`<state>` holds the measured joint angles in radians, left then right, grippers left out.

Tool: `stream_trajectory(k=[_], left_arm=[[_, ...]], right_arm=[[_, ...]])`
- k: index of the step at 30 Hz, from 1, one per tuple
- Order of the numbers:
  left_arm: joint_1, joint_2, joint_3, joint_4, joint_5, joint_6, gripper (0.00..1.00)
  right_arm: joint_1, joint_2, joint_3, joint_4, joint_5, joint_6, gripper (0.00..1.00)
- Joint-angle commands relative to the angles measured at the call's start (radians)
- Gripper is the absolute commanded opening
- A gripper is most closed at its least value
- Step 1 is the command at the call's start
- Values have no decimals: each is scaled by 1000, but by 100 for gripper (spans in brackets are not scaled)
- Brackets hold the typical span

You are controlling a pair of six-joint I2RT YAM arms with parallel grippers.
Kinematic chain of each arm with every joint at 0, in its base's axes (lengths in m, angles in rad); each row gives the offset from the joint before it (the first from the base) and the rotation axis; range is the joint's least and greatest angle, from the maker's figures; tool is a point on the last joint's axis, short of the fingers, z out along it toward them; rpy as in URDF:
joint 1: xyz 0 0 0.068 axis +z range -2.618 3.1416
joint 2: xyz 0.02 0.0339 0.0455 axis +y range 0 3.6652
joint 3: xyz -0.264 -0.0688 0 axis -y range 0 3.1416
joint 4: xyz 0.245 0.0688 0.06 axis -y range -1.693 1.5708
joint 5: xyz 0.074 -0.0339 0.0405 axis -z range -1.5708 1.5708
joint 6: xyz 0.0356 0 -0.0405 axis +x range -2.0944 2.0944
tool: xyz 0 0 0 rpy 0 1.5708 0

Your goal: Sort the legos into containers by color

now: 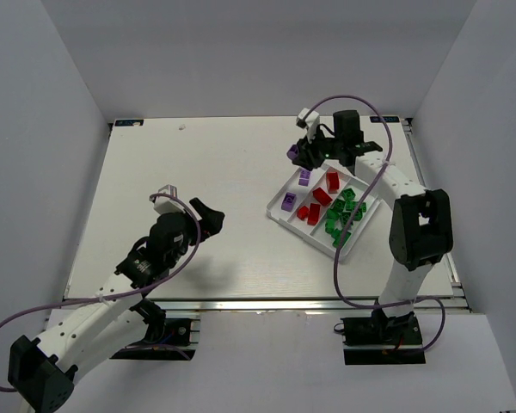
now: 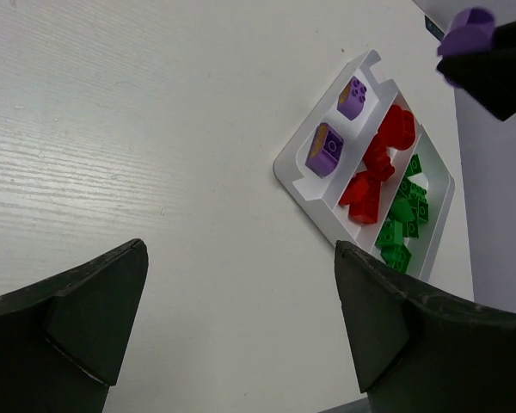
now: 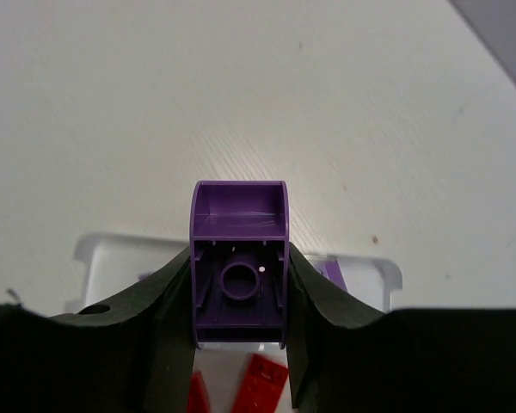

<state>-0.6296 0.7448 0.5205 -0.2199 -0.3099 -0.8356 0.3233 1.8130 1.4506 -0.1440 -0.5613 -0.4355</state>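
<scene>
The white tray [image 1: 279,215] lies at the right of the table, with three long compartments. Two purple bricks [image 1: 289,203] lie in its left one, several red bricks [image 1: 320,198] in the middle one, several green bricks [image 1: 344,215] in the right one. My right gripper [image 1: 297,155] is shut on a purple brick [image 3: 239,262] and holds it above the tray's far left corner. In the left wrist view the tray [image 2: 303,176] and that held purple brick [image 2: 466,33] also show. My left gripper [image 1: 208,215] is open and empty, well left of the tray.
The table's wide left and far parts show only its bare white top [image 1: 198,163]. Grey walls stand on three sides. A purple cable [image 1: 361,103] loops over the right arm.
</scene>
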Motion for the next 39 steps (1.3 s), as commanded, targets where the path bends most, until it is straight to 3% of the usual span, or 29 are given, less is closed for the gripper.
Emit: stream_trajectory(k=[1, 13, 17, 23, 24, 26, 27, 29, 36, 39], left_arm=[[2, -9, -11, 31, -3, 15, 98], [2, -12, -7, 13, -3, -11, 98], [2, -24, -11, 11, -9, -16, 98], [2, 1, 1, 17, 0, -11, 98], [2, 4, 6, 19, 0, -8, 98], [2, 8, 9, 22, -1, -8, 98], [2, 7, 9, 19, -3, -10, 98], [2, 11, 15, 16, -8, -11, 98], [2, 50, 58, -19, -14, -7, 98], [2, 59, 61, -7, -8, 3, 98]], right_arm=[[-42, 39, -7, -166, -54, -146, 0], [-55, 192, 122, -229, -26, -105, 0], [-56, 223, 136, -243, -14, -103, 10], [-56, 244, 139, -253, 6, -103, 37], [-56, 233, 131, -253, 12, -108, 49], [-56, 214, 102, -243, 15, -117, 63], [-56, 206, 94, -240, 18, -121, 76], [-56, 183, 79, -238, 18, -131, 89], [-58, 27, 24, -211, 66, -103, 89], [-59, -84, -18, -135, 156, -7, 89]])
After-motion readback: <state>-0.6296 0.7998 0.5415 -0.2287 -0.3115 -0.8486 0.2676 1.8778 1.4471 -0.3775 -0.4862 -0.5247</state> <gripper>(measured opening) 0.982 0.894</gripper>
